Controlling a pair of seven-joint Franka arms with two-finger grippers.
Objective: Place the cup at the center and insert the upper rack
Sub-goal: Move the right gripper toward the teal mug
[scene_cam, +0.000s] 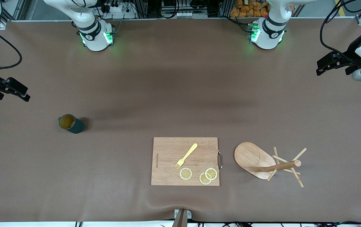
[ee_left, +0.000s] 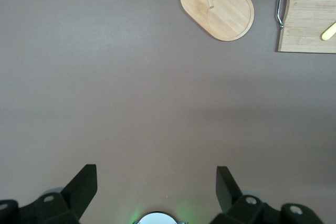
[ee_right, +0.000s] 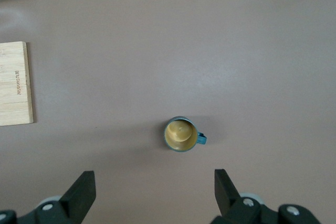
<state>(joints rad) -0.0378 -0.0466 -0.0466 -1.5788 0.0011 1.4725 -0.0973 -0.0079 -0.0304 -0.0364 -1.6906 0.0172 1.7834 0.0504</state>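
Lemon slices point(scene_cam: 205, 175), three of them, sit on the cutting board point(scene_cam: 168, 164) at its edge nearest the front camera, with a yellow fork point(scene_cam: 186, 155) lying diagonally just above them in that view. Board has a metal handle point(scene_cam: 220, 160) on the side facing the left arm's end of the table. Just beside that handle I see the upper rack point(scene_cam: 262, 162), standing upright on the brown table point(scene_cam: 180, 88): oval base point(scene_cam: 251, 159) flat on the table, post pointing straight up, pegs sticking out around it. Rack and board are close but apart.

Cup point(scene_cam: 70, 123) stands upright and alone, well apart from the board, toward the right arm's end and farther from the front camera than the board. Yellowish inside visible, nothing touching it.

From my seat, left gripper point(scene_cam: 333, 64) hangs over bare table at the left arm's end, fingers point(ee_left: 84, 184) spread wide, holding nothing; its wrist view shows rack base and board corner. Right gripper point(scene_cam: 13, 90) hangs over the right arm's end, fingers point(ee_right: 84, 190) also wide apart and empty, cup in its wrist view. Both arms wait.
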